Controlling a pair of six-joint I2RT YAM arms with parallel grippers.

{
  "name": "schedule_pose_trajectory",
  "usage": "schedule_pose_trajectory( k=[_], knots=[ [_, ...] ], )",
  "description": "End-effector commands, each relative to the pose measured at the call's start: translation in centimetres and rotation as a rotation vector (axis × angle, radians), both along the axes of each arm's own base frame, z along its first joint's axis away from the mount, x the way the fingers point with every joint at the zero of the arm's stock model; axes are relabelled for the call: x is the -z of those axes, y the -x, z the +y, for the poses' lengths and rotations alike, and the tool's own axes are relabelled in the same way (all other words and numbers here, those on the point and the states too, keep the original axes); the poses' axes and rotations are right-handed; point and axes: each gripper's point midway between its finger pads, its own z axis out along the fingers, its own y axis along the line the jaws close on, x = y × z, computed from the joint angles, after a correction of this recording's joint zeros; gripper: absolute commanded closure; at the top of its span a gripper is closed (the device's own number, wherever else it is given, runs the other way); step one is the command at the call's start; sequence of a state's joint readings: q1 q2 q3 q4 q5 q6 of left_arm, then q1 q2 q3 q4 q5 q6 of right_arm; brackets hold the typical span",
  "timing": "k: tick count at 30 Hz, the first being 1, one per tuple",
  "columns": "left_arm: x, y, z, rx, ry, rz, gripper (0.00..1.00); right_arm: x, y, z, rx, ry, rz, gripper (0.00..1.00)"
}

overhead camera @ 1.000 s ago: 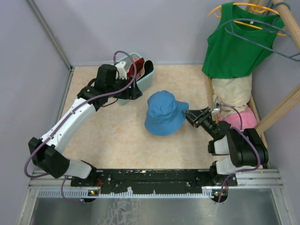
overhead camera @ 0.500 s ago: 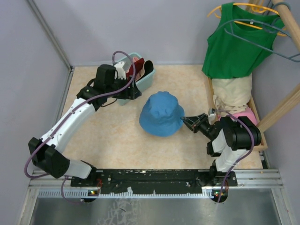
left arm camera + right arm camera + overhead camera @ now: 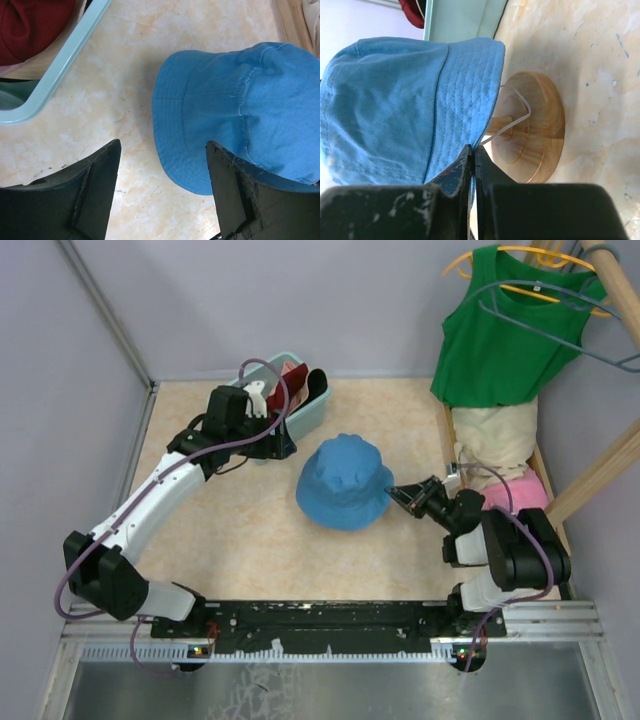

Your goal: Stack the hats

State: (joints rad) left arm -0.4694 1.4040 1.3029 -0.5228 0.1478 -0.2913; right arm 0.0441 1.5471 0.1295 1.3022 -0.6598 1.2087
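The blue hat (image 3: 345, 483) sits mid-table over a round wooden stand (image 3: 535, 125); it also shows in the left wrist view (image 3: 240, 110). My right gripper (image 3: 398, 493) is shut on the hat's right brim edge (image 3: 470, 135), fingertips pinched together (image 3: 474, 149). My left gripper (image 3: 284, 440) is open and empty (image 3: 162, 145), hovering over bare floor between the basket and the blue hat's left brim. The dark red hat (image 3: 292, 375) lies in the teal basket (image 3: 318, 412). The beige cloth (image 3: 495, 438) and pink cloth (image 3: 520, 496) lie at the right.
The green tank top (image 3: 510, 330) hangs on a hanger at the back right, over a wooden frame (image 3: 595, 475). A white string (image 3: 512, 122) hangs from under the blue hat. The basket's rim (image 3: 65, 65) is close to my left fingers.
The blue hat has shifted a little left and settled flatter. My right gripper moved down with its brim. My left gripper drew slightly back from the basket.
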Motion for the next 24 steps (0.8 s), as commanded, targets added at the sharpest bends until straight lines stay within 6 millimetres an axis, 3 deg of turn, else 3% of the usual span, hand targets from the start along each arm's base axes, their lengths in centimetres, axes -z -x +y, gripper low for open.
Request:
schedule_pose_trajectory(
  k=[1,5,8,10,17,20,24],
  knots=[
    [-1.0,-0.5,1.0,-0.032,0.005,-0.043,0.25,0.7,-0.5,-0.1,-0.017,0.144,-0.031,0.9],
    [-1.8,-1.1,1.5,-0.048,0.029,-0.047,0.24,0.6,-0.3,-0.4,-0.012,0.195,-0.02,0.53],
    [-3.0,-2.2,2.3,-0.076,0.036,-0.06,0.24,0.9,-0.2,-1.1,0.003,0.27,-0.008,0.34],
    [-3.6,-3.4,3.3,-0.103,0.028,-0.073,0.23,1.0,-0.1,-1.5,0.014,0.313,-0.001,0.27],
    [-5.9,-9.5,8.6,-0.201,0.018,-0.15,0.2,-0.9,0.2,-2.5,0.063,0.372,-0.029,0.19],
    [-5.9,-11.9,8.6,-0.158,-0.028,-0.2,0.2,-1.8,0.3,-2.8,0.087,0.382,-0.042,0.13],
    [-5.0,-13.8,7.0,-0.038,-0.039,-0.245,0.2,-2.8,0.1,-3.2,0.1,0.389,-0.047,0.1]
  ],
)
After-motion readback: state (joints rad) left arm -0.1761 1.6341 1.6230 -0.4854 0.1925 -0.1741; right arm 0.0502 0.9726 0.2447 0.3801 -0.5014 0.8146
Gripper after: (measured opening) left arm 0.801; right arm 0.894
